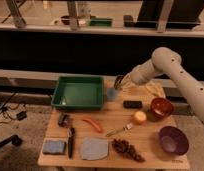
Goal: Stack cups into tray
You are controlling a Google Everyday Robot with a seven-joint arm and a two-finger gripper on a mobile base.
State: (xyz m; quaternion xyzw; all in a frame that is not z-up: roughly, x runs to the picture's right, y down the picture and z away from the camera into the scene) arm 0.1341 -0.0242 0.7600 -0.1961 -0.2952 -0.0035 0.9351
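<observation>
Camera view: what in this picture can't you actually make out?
- Gripper, just right of the green tray and over the small cup: the item in its jaws is small, so what it is stays unclear.
- Arm: cut off by the right edge, so the rest of the robot is unseen.
- Yellow object behind the arm: partly hidden, so what it is stays unclear.
</observation>
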